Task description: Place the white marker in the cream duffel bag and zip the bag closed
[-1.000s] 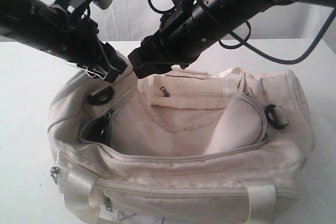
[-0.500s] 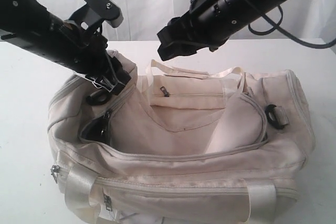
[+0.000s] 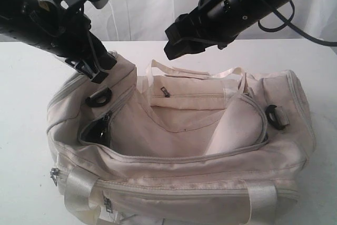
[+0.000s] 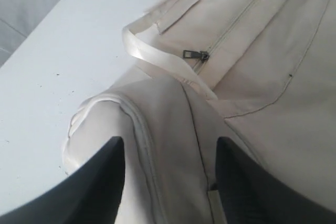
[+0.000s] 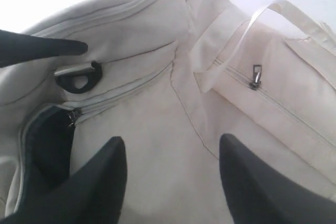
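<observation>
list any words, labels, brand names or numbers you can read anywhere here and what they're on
None: no readable text shows in any view.
cream duffel bag: plain fabric, no logo, label or print showing.
zipper pull: too small to tell whether it bears any marking.
white marker: not in view, so nothing can be read from it.

Duffel bag [image 3: 184, 175] upright on the table [image 3: 23, 109]
</observation>
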Robot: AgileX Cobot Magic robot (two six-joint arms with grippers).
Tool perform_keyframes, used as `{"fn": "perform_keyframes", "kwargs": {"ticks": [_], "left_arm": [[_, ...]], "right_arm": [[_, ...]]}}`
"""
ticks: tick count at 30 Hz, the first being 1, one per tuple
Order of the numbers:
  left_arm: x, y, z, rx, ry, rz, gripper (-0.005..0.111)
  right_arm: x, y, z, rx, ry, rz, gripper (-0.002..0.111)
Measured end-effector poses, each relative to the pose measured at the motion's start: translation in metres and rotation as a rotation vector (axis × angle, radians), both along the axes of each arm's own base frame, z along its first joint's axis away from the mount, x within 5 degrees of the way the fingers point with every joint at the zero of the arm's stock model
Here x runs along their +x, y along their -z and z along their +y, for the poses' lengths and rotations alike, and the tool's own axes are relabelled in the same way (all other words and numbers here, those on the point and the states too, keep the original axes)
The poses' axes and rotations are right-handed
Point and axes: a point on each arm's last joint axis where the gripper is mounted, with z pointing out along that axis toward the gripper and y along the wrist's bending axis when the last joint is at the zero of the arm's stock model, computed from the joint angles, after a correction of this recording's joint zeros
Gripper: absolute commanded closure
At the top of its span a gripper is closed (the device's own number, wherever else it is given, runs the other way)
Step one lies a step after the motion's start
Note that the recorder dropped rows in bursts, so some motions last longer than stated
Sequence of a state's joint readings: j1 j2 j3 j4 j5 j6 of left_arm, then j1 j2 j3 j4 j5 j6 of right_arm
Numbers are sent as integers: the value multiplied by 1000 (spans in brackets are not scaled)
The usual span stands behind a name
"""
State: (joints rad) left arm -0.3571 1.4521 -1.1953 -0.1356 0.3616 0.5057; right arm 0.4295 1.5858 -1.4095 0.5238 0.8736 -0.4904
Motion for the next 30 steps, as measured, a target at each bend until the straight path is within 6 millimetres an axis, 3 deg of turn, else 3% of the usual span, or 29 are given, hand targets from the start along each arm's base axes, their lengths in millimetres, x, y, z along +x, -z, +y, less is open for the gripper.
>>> {"fn": "perform_keyframes", "kwargs": {"ticks": [18, 25, 30], "left_arm": [[-7, 2, 12, 107, -64, 63, 50], [-12, -1, 15, 114, -78, 86, 50], [-16, -7, 17, 105, -81, 72, 50]], "right_arm": [[-26, 6, 13, 47, -208, 176, 58], [-45, 44, 10, -135, -297, 279, 58], [-48, 44, -4, -279, -297, 266, 58]]}}
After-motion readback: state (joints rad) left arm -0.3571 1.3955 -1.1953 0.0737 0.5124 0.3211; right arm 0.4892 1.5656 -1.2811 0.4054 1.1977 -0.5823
